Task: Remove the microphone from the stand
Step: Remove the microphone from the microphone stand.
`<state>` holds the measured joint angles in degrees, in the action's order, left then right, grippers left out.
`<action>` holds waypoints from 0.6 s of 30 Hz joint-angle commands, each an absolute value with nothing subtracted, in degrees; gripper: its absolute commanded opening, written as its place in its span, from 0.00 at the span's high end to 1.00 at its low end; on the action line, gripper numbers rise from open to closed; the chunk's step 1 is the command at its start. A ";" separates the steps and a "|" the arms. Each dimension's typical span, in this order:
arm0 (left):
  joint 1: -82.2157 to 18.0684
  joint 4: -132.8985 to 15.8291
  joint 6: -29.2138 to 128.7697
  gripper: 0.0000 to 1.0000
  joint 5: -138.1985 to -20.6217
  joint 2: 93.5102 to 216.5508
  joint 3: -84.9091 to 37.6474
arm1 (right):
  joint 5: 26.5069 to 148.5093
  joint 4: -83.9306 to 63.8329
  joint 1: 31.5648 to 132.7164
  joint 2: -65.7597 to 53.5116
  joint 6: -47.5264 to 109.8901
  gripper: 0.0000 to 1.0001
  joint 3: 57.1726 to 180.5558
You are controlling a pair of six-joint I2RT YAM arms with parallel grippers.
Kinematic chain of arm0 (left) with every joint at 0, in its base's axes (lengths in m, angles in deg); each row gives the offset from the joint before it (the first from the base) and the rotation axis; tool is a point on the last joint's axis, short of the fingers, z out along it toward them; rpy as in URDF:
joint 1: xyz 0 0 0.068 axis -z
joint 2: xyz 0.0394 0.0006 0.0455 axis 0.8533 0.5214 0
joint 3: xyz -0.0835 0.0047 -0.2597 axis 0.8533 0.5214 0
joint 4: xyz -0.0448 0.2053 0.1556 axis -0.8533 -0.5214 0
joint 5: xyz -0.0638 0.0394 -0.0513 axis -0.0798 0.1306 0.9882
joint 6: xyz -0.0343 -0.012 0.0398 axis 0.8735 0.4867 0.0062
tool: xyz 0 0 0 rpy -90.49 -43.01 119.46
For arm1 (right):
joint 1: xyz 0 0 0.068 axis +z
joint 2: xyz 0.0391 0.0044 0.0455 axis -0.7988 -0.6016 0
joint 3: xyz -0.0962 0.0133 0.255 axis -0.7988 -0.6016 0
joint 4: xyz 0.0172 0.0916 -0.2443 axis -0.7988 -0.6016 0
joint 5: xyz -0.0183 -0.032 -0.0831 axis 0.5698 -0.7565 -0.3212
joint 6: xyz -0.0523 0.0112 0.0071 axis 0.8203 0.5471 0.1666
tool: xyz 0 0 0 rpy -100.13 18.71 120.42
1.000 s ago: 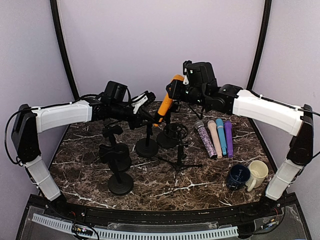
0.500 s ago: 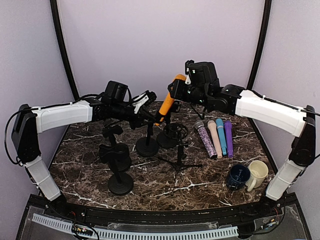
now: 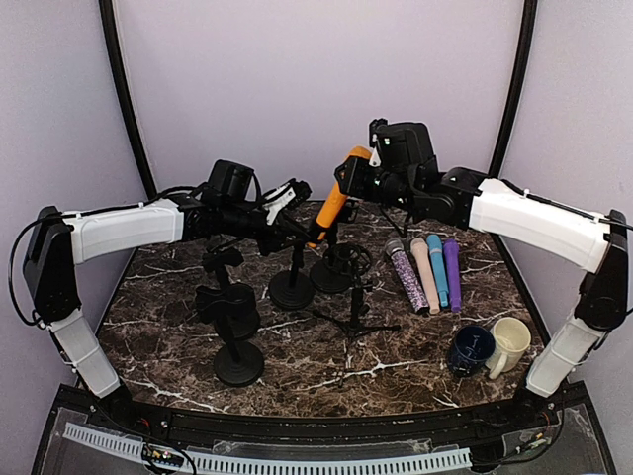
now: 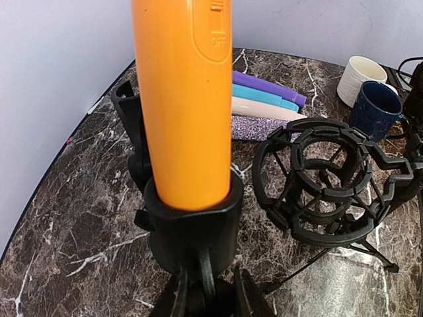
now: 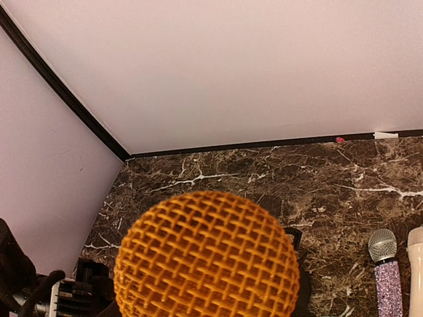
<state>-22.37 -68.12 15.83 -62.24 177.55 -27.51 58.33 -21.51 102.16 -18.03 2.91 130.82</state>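
Note:
An orange microphone leans in the black clip of a round-based stand; its lower body still sits in the clip. My right gripper is shut on the microphone just below its mesh head, which fills the right wrist view and hides the fingers. My left gripper is shut on the stand's joint right under the clip, and its fingers show at the bottom of the left wrist view.
Two more empty black stands stand at the front left. A shock-mount tripod is just right of the held stand. Several microphones lie on the right. A navy cup and a cream cup sit at the front right.
My right gripper has drawn the orange microphone slightly up and to the right. My left gripper and the stand have stayed put.

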 commanded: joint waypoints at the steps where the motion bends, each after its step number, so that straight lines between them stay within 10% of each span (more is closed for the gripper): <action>1: -23.60 -79.75 15.17 1.00 -67.59 179.36 -25.73 | 46.55 -13.11 99.86 -10.48 4.58 1.00 131.92; 18: -23.33 -80.93 14.04 1.00 -66.41 180.00 -25.89 | 68.48 -4.19 98.70 -11.11 17.92 1.00 130.91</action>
<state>-22.13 -68.65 14.76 -62.55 177.55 -27.62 65.69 -17.92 101.26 -16.63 12.09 128.96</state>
